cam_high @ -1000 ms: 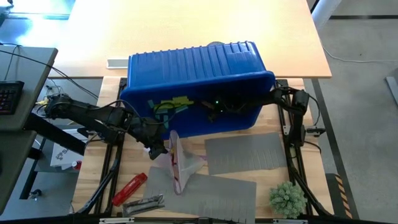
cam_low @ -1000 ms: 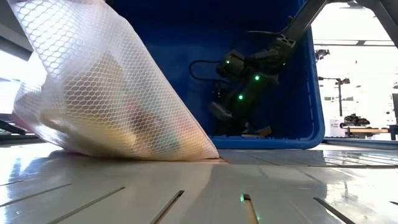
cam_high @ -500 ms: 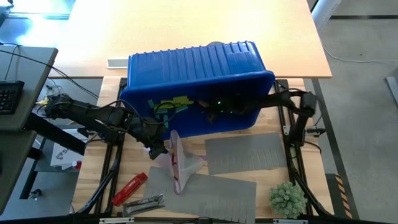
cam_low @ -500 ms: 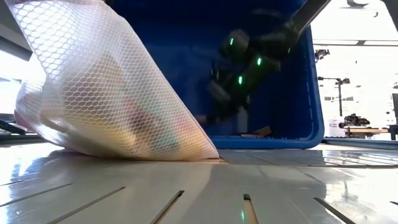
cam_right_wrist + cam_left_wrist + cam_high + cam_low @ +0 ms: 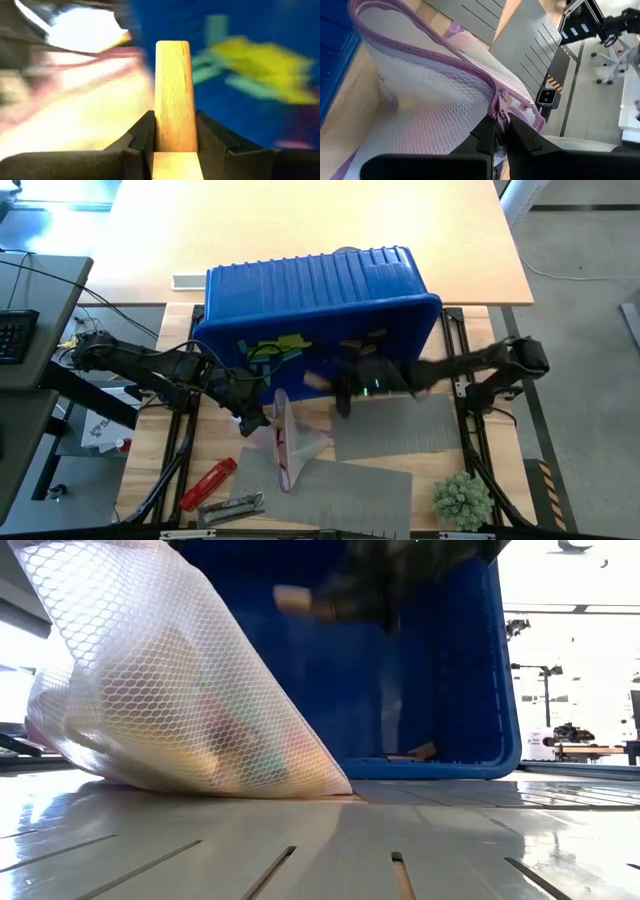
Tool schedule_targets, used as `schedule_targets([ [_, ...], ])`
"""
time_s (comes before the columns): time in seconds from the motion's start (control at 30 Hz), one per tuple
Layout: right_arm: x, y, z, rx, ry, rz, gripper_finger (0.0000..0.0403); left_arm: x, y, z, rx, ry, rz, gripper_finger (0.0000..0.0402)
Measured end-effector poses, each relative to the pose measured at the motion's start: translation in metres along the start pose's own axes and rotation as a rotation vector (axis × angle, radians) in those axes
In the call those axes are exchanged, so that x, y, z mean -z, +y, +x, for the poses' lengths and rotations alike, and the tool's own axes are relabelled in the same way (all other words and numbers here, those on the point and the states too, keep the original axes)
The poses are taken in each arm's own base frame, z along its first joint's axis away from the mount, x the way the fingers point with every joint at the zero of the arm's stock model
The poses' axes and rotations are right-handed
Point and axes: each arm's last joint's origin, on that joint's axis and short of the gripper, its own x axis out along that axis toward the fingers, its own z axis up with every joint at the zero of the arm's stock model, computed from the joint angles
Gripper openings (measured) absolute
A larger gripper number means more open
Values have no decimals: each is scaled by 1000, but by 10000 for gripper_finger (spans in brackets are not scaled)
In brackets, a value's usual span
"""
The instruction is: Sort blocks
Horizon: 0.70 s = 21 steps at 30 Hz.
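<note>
A blue bin [image 5: 320, 290] lies tipped on its side, with lime, teal and purple blocks [image 5: 272, 346] inside it. In front of its mouth my right gripper [image 5: 338, 385] hangs in the air, shut on a tan wood block [image 5: 172, 90], which also shows in the low view as the tan block [image 5: 293, 600]. A white mesh bag [image 5: 292, 442] with a purple zipper rests with its lower end on the table. My left gripper [image 5: 256, 420] is shut on the bag's top edge. Another tan block [image 5: 415, 752] lies on the bin's floor. My left gripper pinches the bag's purple zipper edge [image 5: 499, 111] between its two fingers, slanting down from the table's left. The bag's mouth stands raised and open below it, and the bag's lower end lies on the table. My right gripper pinches the tan block's near end [image 5: 172, 142] between its two fingers [image 5: 210, 135], coming from the table's right. The block lies along the fingers and sticks out past their tips. It is lifted clear, roughly level.
Two grey slotted mats [image 5: 392, 425] [image 5: 350, 488] lie on the near half of the table. A red cylindrical tool [image 5: 208, 483] and a metal piece [image 5: 232, 506] lie near left. A green plant-like ball [image 5: 462, 498] sits near right.
My right gripper has risen from the bin's floor and drawn back out of the bin toward the table's near edge and the bag, carrying a tan block lifted clear. Its arm has swung outward to the right.
</note>
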Motion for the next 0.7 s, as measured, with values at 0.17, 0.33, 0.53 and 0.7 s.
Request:
schedule_targets([
  [0.17, 21, 75, -10, -146, 5, 148, 87, 0, 0, 0, -3, -7, 93, 1],
  [0.33, 15, 142, -15, -152, -10, 288, 87, -2, 0, 0, -25, -46, 185, 1],
  [0.53, 10, 191, 21, -93, 102, 562, 87, -2, 0, 0, -32, -50, 234, 1],
  [0.7, 11, 209, 57, -43, 80, 956, 87, -1, -1, 0, -30, -47, 247, 1],
])
